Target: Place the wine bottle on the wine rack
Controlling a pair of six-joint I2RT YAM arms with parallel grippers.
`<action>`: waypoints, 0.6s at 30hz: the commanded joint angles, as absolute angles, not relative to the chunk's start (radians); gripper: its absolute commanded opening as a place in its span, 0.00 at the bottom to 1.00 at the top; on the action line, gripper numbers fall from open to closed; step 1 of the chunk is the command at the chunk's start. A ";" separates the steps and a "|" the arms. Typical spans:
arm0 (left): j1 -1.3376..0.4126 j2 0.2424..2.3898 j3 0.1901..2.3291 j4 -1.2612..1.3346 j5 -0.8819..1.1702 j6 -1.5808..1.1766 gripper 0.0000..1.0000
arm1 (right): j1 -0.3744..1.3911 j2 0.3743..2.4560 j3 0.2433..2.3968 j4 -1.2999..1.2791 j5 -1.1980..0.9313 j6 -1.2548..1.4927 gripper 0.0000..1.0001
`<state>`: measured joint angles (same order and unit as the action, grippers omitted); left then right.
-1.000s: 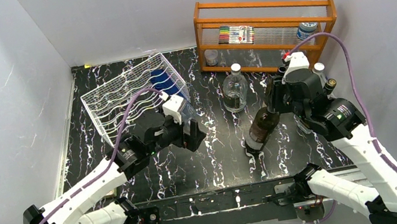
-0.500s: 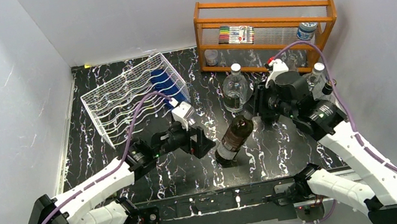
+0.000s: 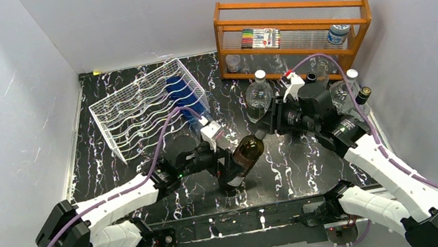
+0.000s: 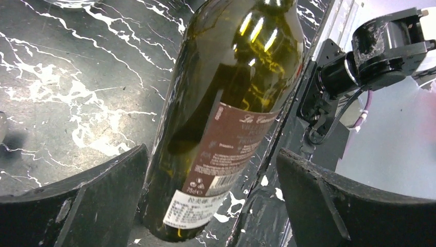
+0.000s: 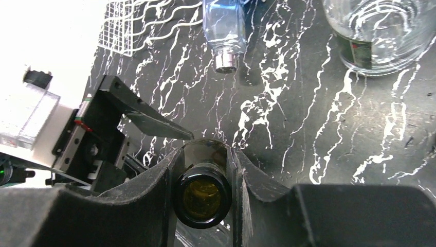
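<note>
judging by the dark green glass, the wine bottle (image 3: 245,156) is heavy, slick and breakable — best held at neck and labelled body together. it leans tilted over the table (image 3: 291,172), short of the wine rack (image 3: 134,114); the right gripper (image 5: 204,164) clamps its neck, the left gripper (image 4: 211,159) straddles the body, jaws wide apart.

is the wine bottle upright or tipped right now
Tipped: the wine bottle leans, neck clamped in the right gripper, base angled down between the left gripper, whose jaws stand open.
</note>
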<state>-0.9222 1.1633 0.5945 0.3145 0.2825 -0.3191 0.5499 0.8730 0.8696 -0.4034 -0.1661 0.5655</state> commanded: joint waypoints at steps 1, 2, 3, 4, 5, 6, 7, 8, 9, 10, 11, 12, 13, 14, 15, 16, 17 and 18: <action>-0.928 1.188 0.574 0.378 0.364 -0.228 0.94 | 0.549 0.865 0.851 -0.233 -0.276 0.616 0.00; -0.928 1.192 0.569 0.384 0.373 -0.195 0.94 | 0.549 0.863 0.841 -0.217 -0.291 0.620 0.00; -0.928 1.197 0.566 0.380 0.374 -0.176 0.94 | 0.549 0.860 0.830 -0.199 -0.298 0.623 0.00; -0.928 1.201 0.565 0.373 0.371 -0.166 0.94 | 0.549 0.855 0.822 -0.187 -0.299 0.623 0.00; -0.928 1.204 0.564 0.362 0.368 -0.153 0.94 | 0.549 0.851 0.819 -0.183 -0.298 0.621 0.00; -0.928 1.207 0.558 0.360 0.369 -0.148 0.94 | 0.549 0.849 0.818 -0.185 -0.296 0.617 0.00; -0.928 1.208 0.552 0.363 0.375 -0.148 0.94 | 0.548 0.848 0.818 -0.188 -0.295 0.609 0.00; -0.929 1.209 0.544 0.375 0.387 -0.150 0.94 | 0.549 0.845 0.818 -0.187 -0.300 0.600 0.00; -0.929 1.211 0.535 0.390 0.403 -0.158 0.94 | 0.549 0.843 0.818 -0.187 -0.305 0.595 0.00; -0.929 1.215 0.527 0.406 0.425 -0.162 0.95 | 0.548 0.845 0.816 -0.187 -0.313 0.592 0.00; -0.928 1.223 0.521 0.423 0.455 -0.164 0.95 | 0.549 0.847 0.815 -0.187 -0.321 0.587 0.00; -0.929 1.227 0.514 0.438 0.469 -0.166 0.95 | 0.548 0.849 0.813 -0.186 -0.330 0.585 0.00; -0.929 1.237 0.510 0.454 0.473 -0.169 0.95 | 0.549 0.851 0.811 -0.185 -0.339 0.583 0.00; -0.929 1.249 0.510 0.465 0.480 -0.171 0.95 | 0.549 0.852 0.806 -0.179 -0.349 0.582 0.00; -0.928 1.263 0.515 0.466 0.487 -0.169 0.93 | 0.549 0.854 0.801 -0.171 -0.364 0.581 0.00; -0.929 1.276 0.523 0.461 0.485 -0.163 0.92 | 0.549 0.854 0.797 -0.165 -0.373 0.580 0.00; -0.928 1.288 0.530 0.461 0.473 -0.162 0.89 | 0.549 0.854 0.795 -0.160 -0.377 0.580 0.00; -0.928 1.298 0.534 0.471 0.457 -0.166 0.87 | 0.549 0.854 0.793 -0.157 -0.380 0.581 0.00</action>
<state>-0.9249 1.2640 0.5198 0.4114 0.4324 -0.1829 0.5499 0.8738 0.7914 -0.2832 -0.3046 0.5716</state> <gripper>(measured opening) 0.906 0.435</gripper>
